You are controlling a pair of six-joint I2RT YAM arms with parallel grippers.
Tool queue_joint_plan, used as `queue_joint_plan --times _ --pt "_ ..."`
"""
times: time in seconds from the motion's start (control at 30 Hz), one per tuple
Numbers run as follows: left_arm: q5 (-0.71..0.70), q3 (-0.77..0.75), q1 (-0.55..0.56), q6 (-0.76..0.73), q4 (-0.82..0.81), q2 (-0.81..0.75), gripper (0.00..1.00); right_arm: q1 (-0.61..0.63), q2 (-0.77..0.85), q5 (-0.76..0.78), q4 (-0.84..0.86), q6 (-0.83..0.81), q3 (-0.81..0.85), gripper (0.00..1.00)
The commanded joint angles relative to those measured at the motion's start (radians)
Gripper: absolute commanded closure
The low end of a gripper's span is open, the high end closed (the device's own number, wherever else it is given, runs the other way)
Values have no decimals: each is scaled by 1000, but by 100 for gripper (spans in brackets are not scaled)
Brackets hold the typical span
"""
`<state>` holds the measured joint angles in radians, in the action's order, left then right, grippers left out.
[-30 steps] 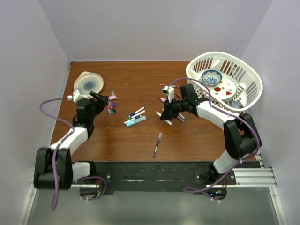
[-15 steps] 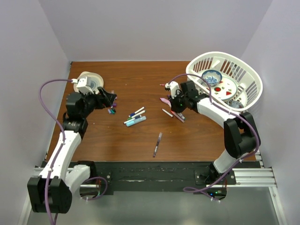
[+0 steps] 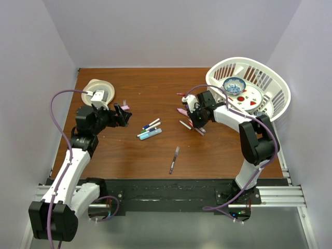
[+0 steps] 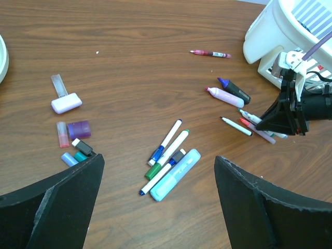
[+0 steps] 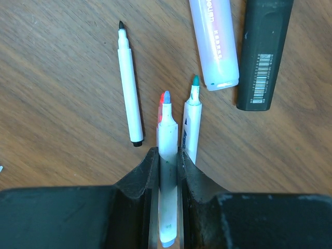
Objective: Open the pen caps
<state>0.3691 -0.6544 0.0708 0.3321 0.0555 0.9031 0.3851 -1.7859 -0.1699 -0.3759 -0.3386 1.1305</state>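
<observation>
**Left.** Left gripper (image 3: 123,113) hangs above the brown wooden table (image 3: 155,88), jaws spread wide with nothing between them. Just beneath it lies a heap of small loose plastic caps (image 4: 72,136) (lilac, purple, pink, black, teal, blue, one clear), all off their pens.

**Centre.** Cluster of four capped pens (image 4: 167,158): three slim white-barrelled ones with blue, green and dark caps, touching a thick pale-teal highlighter (image 4: 176,175). All four look still capped. A lone dark-ended pen (image 3: 174,159) lies nearer the arm bases, and its cap state cannot be told.

**Right.** Bare-tipped group: black highlighter with purple tip (image 4: 234,90), pale pink highlighter (image 4: 224,96), black-tipped slim white pen (image 5: 128,83), green-tipped slim white pen (image 5: 191,122). Right gripper (image 5: 167,155) is low over the table, jaws pinched narrow on a blue-tipped white-barrelled pen (image 5: 167,124), already uncapped, with a red-tipped one just beside it. The white slatted plastic basket (image 3: 270,78) stands farther right.

**Progress (judgement).** More than half done. The centre four remain, and possibly the lone pen.
</observation>
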Motion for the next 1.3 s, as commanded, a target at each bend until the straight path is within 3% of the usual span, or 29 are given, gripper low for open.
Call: queue_joint_plan --times 0.0,0.17,0.53,0.67,0.87,1.0,1.13,1.27 --pt "28 1 1 -22 -13 0 7 -3 -3 7 -8 -20 45 83" --pt "39 6 1 -21 -16 5 7 -6 -13 3 -14 -17 52 76" --pt "97 10 1 -19 -25 22 7 -15 -3 0 -26 -11 58 72" --pt "235 27 4 -2 -94 49 7 -18 16 -13 -31 -11 61 72" --pt "323 26 35 -4 -108 98 8 -23 68 -135 -83 -63 64 68" --pt "344 19 111 -13 -91 143 11 -29 126 -252 -139 -123 66 57" --pt "353 -7 204 -25 -25 224 16 -37 180 -358 -139 -111 55 53" --pt "224 -31 349 7 30 295 18 -63 256 -413 -95 -76 34 52"
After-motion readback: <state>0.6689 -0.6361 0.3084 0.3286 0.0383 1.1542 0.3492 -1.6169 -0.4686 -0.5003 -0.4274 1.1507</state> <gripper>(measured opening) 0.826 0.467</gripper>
